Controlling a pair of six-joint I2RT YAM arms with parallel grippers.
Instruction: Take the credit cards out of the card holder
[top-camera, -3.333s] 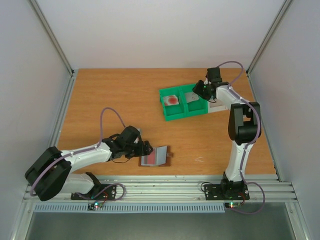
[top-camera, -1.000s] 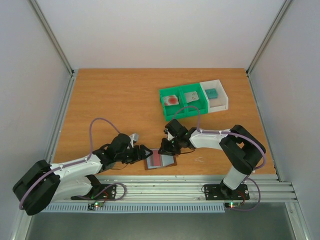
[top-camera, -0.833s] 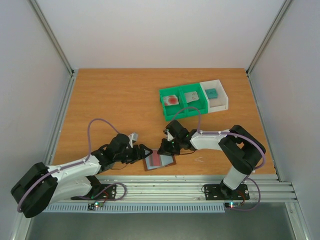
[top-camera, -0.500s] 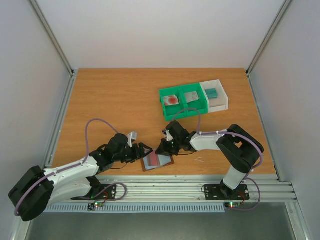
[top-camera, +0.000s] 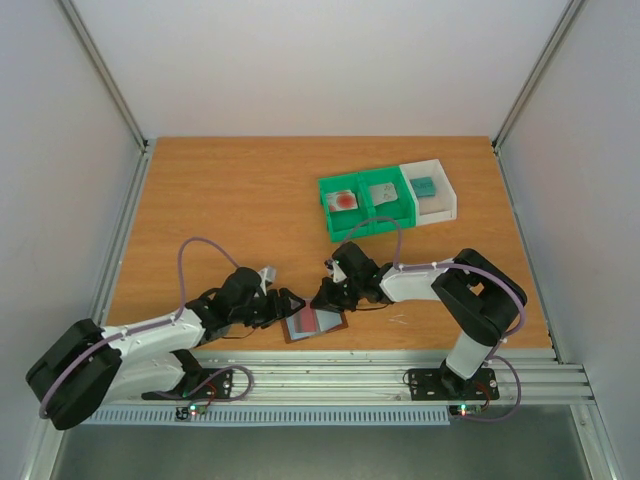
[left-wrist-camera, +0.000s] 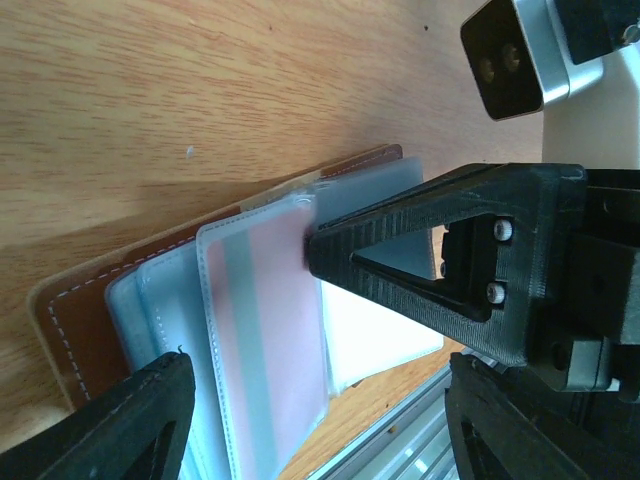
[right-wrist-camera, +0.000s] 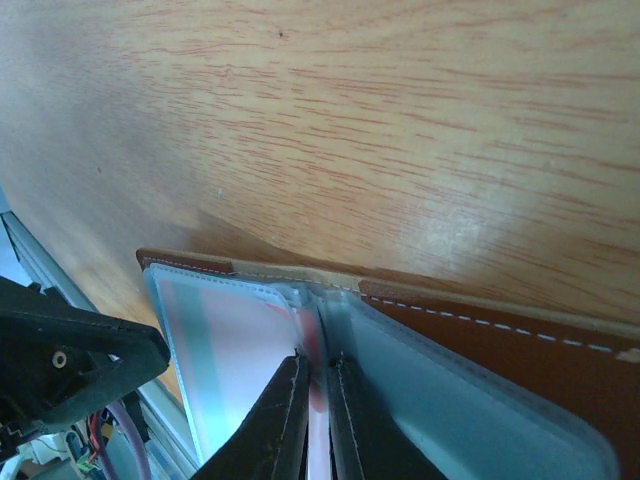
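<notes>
The brown card holder (top-camera: 314, 323) lies open near the table's front edge, its clear sleeves fanned out (left-wrist-camera: 180, 300). One sleeve holds a pink card with a teal stripe (left-wrist-camera: 270, 320). My right gripper (right-wrist-camera: 318, 375) is shut on a thin pink-red card edge at the holder's fold; the top view shows this gripper (top-camera: 322, 297) at the holder's far side. My left gripper (left-wrist-camera: 315, 400) is open and straddles the holder's near part, at its left end (top-camera: 287, 305) from above. Three credit cards lie in the trays: red-blotted (top-camera: 345, 199), grey (top-camera: 383, 193), teal (top-camera: 424, 186).
A green two-compartment tray (top-camera: 365, 223) and a white tray (top-camera: 447, 203) stand side by side at the back right. The metal rail (top-camera: 330, 375) runs just in front of the holder. The two grippers are close together over the holder.
The right arm has come down from the green tray to the holder and its jaws have shut on the card edge. The holder has stayed in about the same place. The left gripper has stayed open.
</notes>
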